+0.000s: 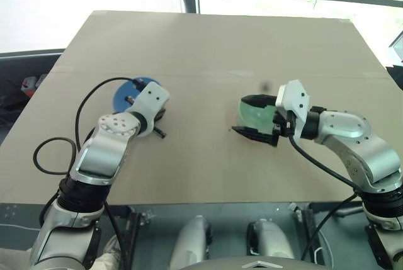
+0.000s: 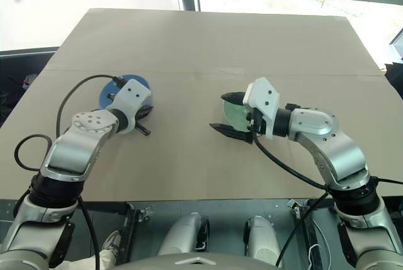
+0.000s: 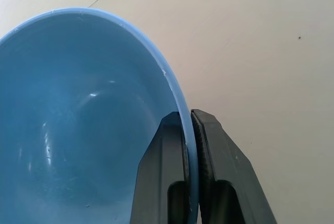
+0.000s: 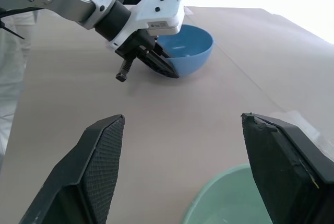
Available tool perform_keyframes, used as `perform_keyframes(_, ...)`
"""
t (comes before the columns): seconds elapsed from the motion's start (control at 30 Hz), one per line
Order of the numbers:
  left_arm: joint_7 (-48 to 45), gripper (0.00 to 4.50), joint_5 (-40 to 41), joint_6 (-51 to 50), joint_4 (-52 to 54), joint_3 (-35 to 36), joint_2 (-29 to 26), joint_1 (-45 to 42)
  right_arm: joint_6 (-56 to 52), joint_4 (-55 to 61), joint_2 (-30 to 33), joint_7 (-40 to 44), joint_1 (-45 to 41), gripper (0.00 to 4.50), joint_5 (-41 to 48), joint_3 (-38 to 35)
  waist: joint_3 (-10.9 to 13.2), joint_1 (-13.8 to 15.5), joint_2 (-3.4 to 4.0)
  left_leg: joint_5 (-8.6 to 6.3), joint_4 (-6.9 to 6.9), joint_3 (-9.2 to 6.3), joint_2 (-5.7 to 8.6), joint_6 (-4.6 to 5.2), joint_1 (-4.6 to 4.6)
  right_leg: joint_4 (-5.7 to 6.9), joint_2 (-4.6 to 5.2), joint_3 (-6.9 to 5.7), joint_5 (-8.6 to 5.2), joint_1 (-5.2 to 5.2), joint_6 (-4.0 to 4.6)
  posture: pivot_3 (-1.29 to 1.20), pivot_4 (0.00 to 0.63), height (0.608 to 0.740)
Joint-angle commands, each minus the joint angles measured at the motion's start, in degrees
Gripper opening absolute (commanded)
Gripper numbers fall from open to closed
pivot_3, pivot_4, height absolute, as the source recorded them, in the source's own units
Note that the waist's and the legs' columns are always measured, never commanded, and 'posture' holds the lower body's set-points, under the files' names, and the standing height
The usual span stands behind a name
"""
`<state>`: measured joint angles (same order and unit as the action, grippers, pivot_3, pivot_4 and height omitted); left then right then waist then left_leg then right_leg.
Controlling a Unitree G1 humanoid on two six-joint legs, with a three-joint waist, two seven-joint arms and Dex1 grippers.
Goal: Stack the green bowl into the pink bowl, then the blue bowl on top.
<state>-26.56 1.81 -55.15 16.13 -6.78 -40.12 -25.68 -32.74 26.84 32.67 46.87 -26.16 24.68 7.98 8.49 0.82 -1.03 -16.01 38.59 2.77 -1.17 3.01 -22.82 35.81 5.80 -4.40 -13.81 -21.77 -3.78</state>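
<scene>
The blue bowl (image 1: 124, 95) sits on the left half of the table, and my left gripper (image 3: 189, 115) is shut on its rim, one finger inside the wall and one outside. To the right, the green bowl (image 1: 258, 114) stands upright. A thin pink edge at its left side (image 1: 235, 123) looks like the pink bowl beneath it, otherwise hidden. My right gripper (image 1: 239, 115) is open and points left, its fingers (image 4: 104, 166) spread wide just over the green bowl without touching it.
The tan table (image 1: 208, 43) stretches far back behind both bowls and between them. A black cable (image 1: 47, 157) loops off my left arm near the table's left edge.
</scene>
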Motion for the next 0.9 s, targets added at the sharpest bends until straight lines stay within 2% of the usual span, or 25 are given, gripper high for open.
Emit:
perform_keyframes(0.03, -1.04, 0.02, -0.29, 3.48, 0.43, 0.73, -0.61, -0.94, 1.41, 0.80, -0.19, -1.48, -0.13, 3.79, -0.41, -1.95, 0.00, 0.00, 0.00, 0.00, 0.00, 0.00, 0.00, 0.00, 0.00, 0.00, 0.00, 0.00, 0.00, 0.00, 0.00, 0.00, 0.150, 0.740)
perform_keyframes(0.27, -4.58, 0.02, 2.05, 12.43, 0.78, 2.65, 0.60, -0.26, 1.59, 0.00, -1.36, -4.41, 0.07, 3.79, -0.73, -2.66, 0.00, 0.00, 0.00, 0.00, 0.00, 0.01, 0.00, 0.00, 0.00, 0.00, 0.00, 0.00, 0.00, 0.00, 0.00, 0.00, 0.150, 0.740)
perform_keyframes(0.37, -9.34, 0.02, 4.64, 20.31, 1.55, 2.41, 0.76, 0.54, 3.05, 0.01, -2.36, -4.83, 0.49, 3.79, -0.82, -2.72, 0.00, -0.01, 0.00, 0.00, 0.00, 0.01, 0.00, 0.00, -0.01, 0.00, 0.01, 0.00, 0.00, 0.00, 0.00, 0.00, 0.150, 0.740)
perform_keyframes(0.5, -13.08, 0.02, 9.22, 28.86, 4.61, 4.19, 3.72, -0.69, 2.34, 1.37, -3.00, -7.08, 2.33, 3.79, 1.07, -6.85, 0.03, 0.15, -0.02, 0.00, 0.02, -0.03, 0.00, 0.00, -0.07, -0.02, 0.04, -0.06, 0.00, 0.00, 0.00, 0.00, 0.150, 0.740)
perform_keyframes(0.7, -20.63, 0.02, 17.87, 30.03, 1.23, 2.65, 8.83, -9.68, 0.84, 3.42, 1.99, -8.49, 8.89, 3.79, 2.56, -16.97, 0.03, 0.44, -0.02, 0.00, 0.08, -0.04, 0.06, 0.00, -0.06, -0.02, 0.08, -0.09, 0.00, 0.03, 0.00, 0.00, 0.150, 0.740)
perform_keyframes(0.9, -28.80, 0.02, 16.44, 36.45, -12.16, -5.49, 17.41, -20.46, 0.29, 8.25, 7.83, -10.00, 18.31, 3.79, 1.06, -24.93, 0.02, 0.68, -0.01, 0.00, 0.13, -0.01, 0.31, 0.02, -0.01, -0.02, 0.07, -0.04, 0.00, 0.06, -0.01, 0.00, 0.150, 0.740)
